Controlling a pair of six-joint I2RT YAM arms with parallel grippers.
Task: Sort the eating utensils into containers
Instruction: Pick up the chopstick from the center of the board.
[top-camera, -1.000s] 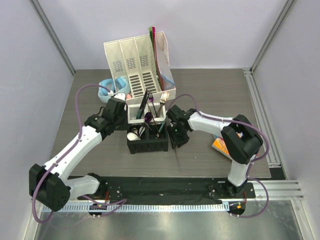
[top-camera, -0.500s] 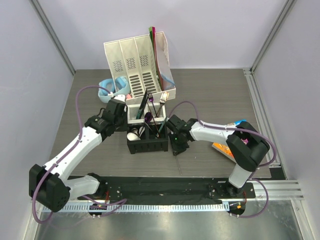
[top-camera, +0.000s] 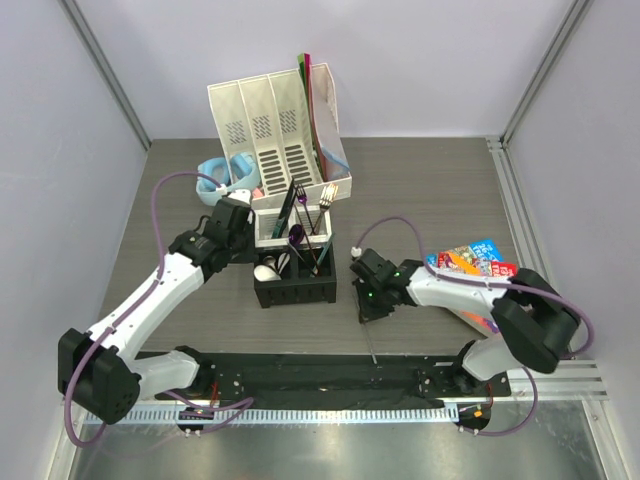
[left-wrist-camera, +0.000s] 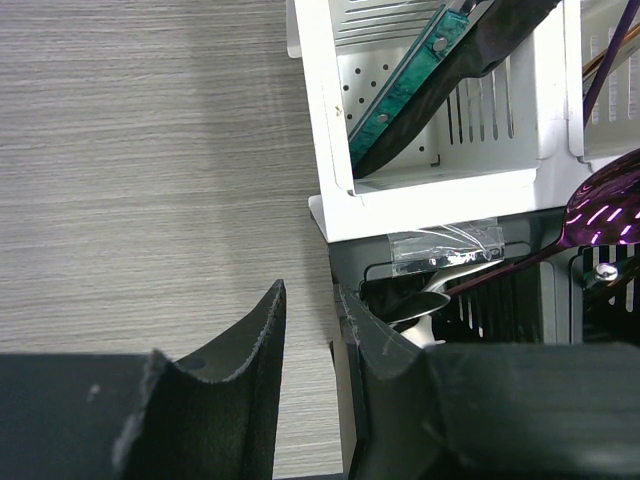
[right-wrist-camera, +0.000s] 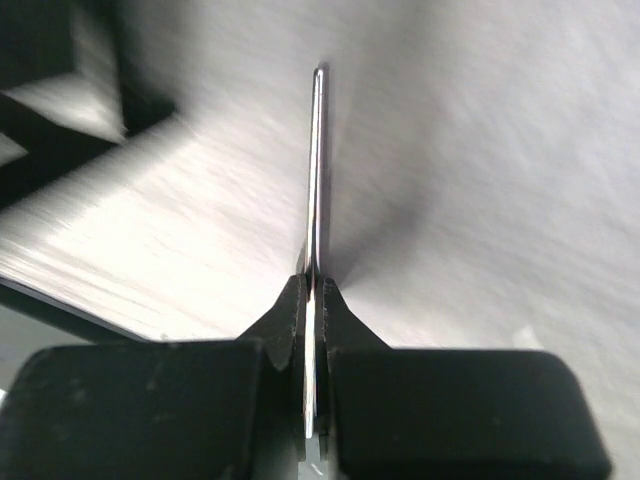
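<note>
The four-cell caddy (top-camera: 295, 293) stands mid-table with several utensils upright in it: a purple spoon (top-camera: 297, 234), a white soup spoon (top-camera: 266, 270), a metal fork (top-camera: 326, 198) and black pieces (top-camera: 288, 205). My left gripper (top-camera: 246, 238) is part open over the caddy's left wall; in the left wrist view its jaws (left-wrist-camera: 310, 295) straddle the wall of the caddy (left-wrist-camera: 430, 185). My right gripper (top-camera: 368, 306) is low over the table to the right of the caddy, shut on a slim metal utensil (right-wrist-camera: 317, 170) seen edge-on.
A tall white file organiser (top-camera: 275, 125) stands right behind the caddy, with blue headphones (top-camera: 214, 172) to its left. A colourful book (top-camera: 465, 262) lies at the right, partly under my right arm. The black base strip (top-camera: 320, 375) runs along the near edge.
My right gripper has drawn back from the caddy's right side toward the near right, with the metal utensil in it. The book now shows. My left arm has not moved.
</note>
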